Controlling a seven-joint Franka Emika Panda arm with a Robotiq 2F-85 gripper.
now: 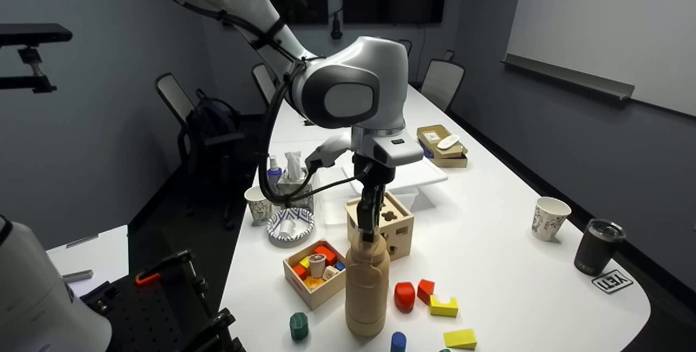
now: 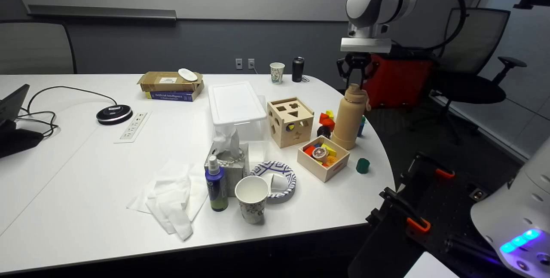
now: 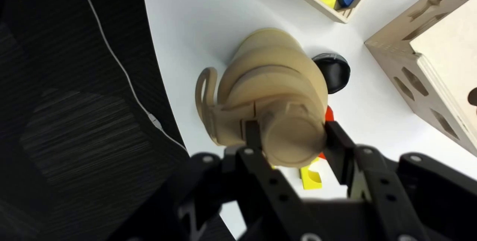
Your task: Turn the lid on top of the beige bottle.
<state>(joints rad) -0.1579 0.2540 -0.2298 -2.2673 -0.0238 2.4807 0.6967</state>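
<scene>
The beige bottle [image 1: 365, 300] stands upright near the rounded end of the table, also seen in an exterior view [image 2: 347, 119] and the wrist view [image 3: 270, 60]. Its lid [image 3: 292, 142] is a round tan cap at the top, seen from above in the wrist view and from the side in an exterior view [image 2: 355, 93]. My gripper [image 3: 292, 133] points down over the bottle, one finger against each side of the lid, apparently shut on it. In an exterior view the fingers [image 2: 355, 84] reach down beside the cap. A carry loop [image 3: 205, 92] sticks out beside the lid.
A wooden box of blocks [image 2: 323, 157] and a cube with cut-outs [image 2: 291, 122] stand close to the bottle. A black round piece [image 3: 332, 72], a red block [image 1: 404, 296], yellow blocks [image 1: 443, 306] and a green block [image 1: 299, 326] lie around it. The table edge is near.
</scene>
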